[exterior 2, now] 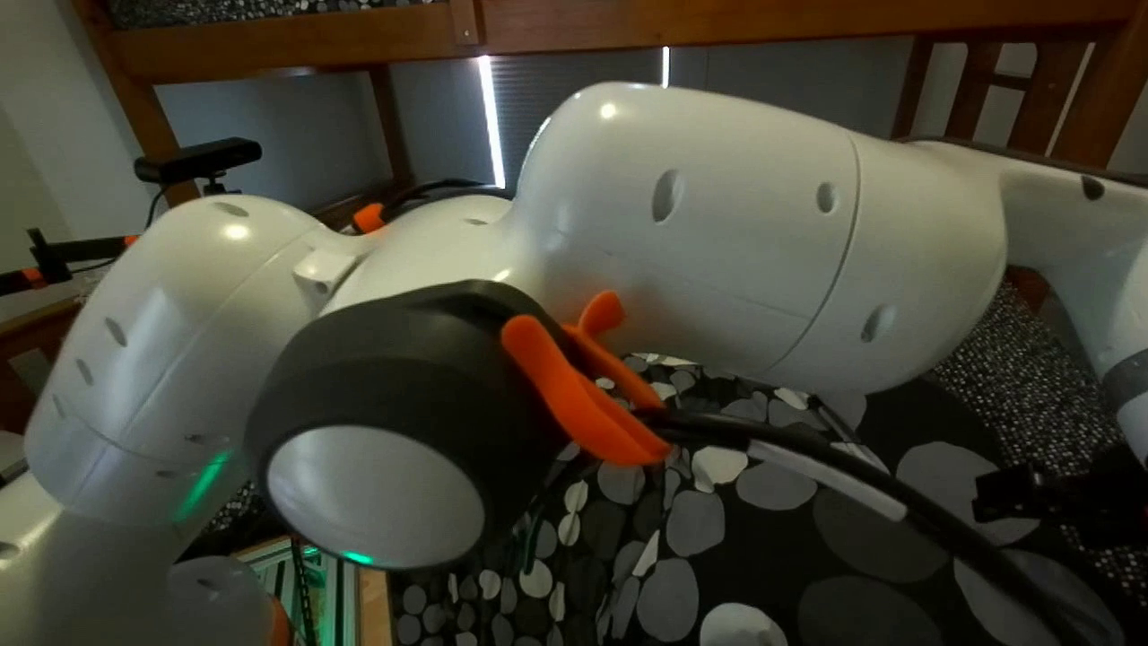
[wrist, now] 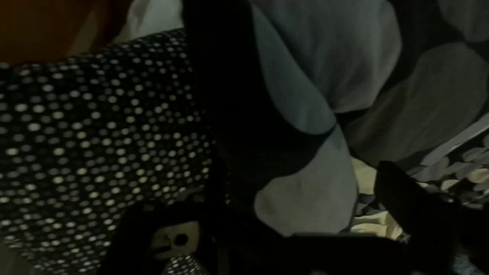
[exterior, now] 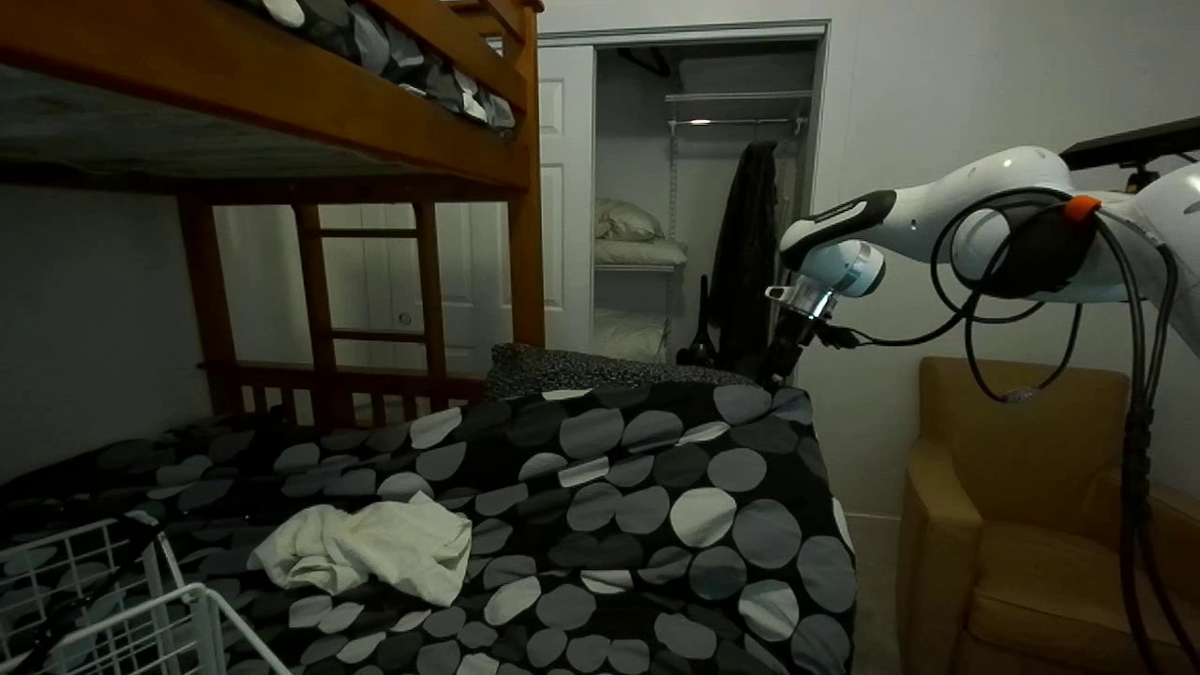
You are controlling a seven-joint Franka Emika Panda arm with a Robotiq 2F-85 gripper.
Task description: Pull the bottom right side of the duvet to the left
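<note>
In an exterior view, a cloth (exterior: 375,544) lay on the duvet (exterior: 600,511), right of a wire basket (exterior: 195,592). A pillow (exterior: 581,370) lay behind the duvet, the closet (exterior: 698,211) behind that, and an armchair (exterior: 1041,487) stood to the right. At the duvet's far right corner was the gripper (exterior: 776,375), perhaps touching it; the dimness hid the contact.
</note>
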